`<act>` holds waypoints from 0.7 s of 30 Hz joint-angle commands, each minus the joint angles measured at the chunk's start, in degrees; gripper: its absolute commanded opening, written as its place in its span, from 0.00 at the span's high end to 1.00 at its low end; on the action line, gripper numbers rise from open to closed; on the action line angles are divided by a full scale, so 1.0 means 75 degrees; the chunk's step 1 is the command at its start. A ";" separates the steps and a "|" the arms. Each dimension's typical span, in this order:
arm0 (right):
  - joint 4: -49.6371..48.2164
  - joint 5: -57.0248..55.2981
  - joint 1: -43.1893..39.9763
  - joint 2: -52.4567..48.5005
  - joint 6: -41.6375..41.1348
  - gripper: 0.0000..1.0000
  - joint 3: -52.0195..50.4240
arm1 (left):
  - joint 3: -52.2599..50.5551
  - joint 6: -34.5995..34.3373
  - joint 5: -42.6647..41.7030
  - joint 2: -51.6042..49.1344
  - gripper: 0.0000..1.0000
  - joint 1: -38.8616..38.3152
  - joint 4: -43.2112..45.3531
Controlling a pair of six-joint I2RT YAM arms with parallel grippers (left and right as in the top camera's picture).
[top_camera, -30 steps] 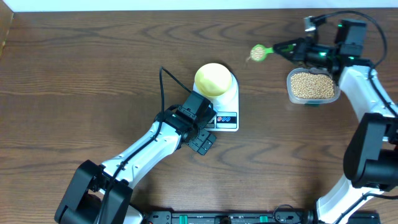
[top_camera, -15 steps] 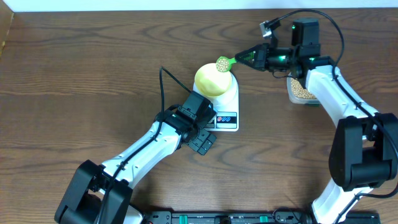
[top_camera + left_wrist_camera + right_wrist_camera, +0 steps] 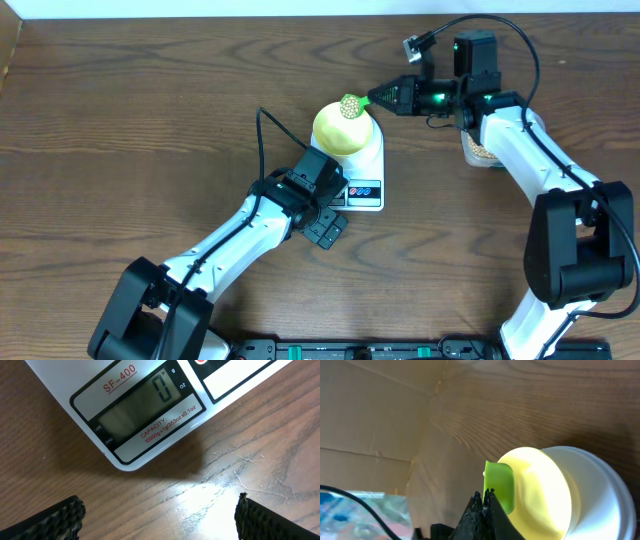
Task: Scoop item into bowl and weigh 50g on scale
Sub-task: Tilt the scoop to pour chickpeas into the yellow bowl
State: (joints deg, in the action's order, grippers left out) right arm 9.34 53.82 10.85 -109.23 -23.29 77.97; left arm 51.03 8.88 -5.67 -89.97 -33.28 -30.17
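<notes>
The pale yellow bowl [image 3: 338,128] stands on the white scale [image 3: 366,165]. The scale's display [image 3: 137,410] reads 0 in the left wrist view. My right gripper [image 3: 384,97] is shut on the handle of a green scoop [image 3: 352,105] full of tan beans, held over the bowl's far right rim. In the right wrist view the scoop [image 3: 500,484] sits over the bowl [image 3: 540,490], at my right gripper's tips [image 3: 485,495]. My left gripper [image 3: 326,226] is open and empty on the table just in front of the scale; its fingers [image 3: 160,512] frame bare wood.
A clear plastic tub of beans [image 3: 478,150] stands right of the scale, mostly hidden under my right arm. A black cable [image 3: 262,135] runs left of the bowl. A cardboard wall [image 3: 375,410] shows behind the table in the right wrist view.
My right gripper has carried the loaded scoop leftward from beside the bean tub to over the bowl's rim. The left arm has not moved.
</notes>
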 commanded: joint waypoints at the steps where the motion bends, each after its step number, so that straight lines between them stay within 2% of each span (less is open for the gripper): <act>1: -0.0015 -0.0315 0.0160 0.0026 0.0729 0.99 -0.0015 | -0.0026 0.0064 0.0015 -0.0050 0.02 -0.0003 -0.0020; 12: -0.0020 -0.0595 0.0361 0.0029 0.1926 0.99 -0.0009 | -0.0026 0.0064 0.0015 -0.0050 0.02 -0.0003 -0.0020; 21: -0.0017 -0.0790 0.0367 0.0073 0.2040 0.99 0.0070 | -0.0026 0.0067 0.0015 -0.0050 0.02 -0.0003 -0.0020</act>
State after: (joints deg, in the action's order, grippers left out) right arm 9.32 48.25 13.47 -109.23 -9.85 77.97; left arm 51.03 8.88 -5.67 -89.97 -33.28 -30.17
